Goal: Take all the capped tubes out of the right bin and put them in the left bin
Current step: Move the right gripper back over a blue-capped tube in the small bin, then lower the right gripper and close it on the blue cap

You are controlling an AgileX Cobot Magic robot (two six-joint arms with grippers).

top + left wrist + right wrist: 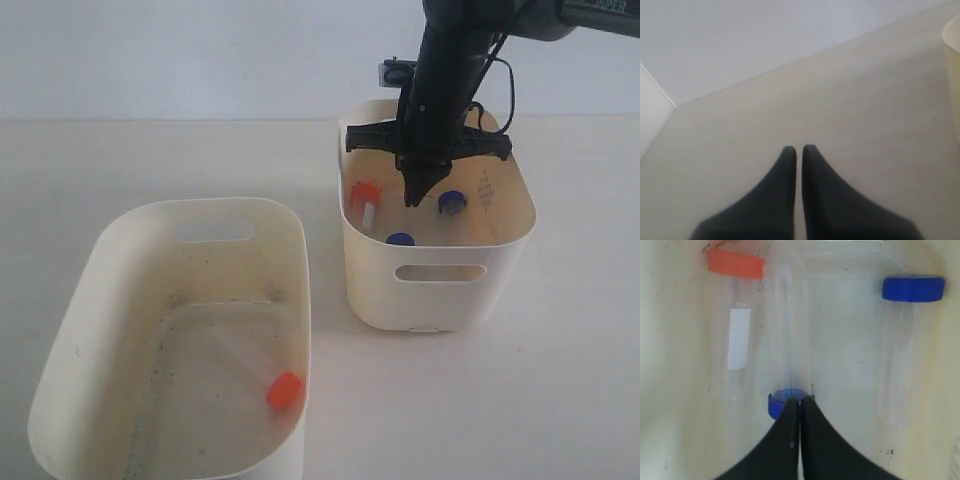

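The right bin (440, 285) holds three capped tubes: one orange-capped (364, 195) and two blue-capped (452, 202) (400, 240). My right gripper (411, 198) hangs inside this bin, shut with nothing between its fingers. In the right wrist view its tips (800, 401) sit just over the cap of a blue-capped tube (777, 404). An orange-capped tube (735, 264) with a white label and a second blue-capped tube (913, 288) lie to either side. The left bin (70, 330) holds one orange-capped tube (284, 390). My left gripper (799, 148) is shut over bare table, outside the exterior view.
A pale table (560, 380) carries both bins. A cream tub's rim (952, 60) shows at the edge of the left wrist view. A white wall (200, 50) stands behind the table.
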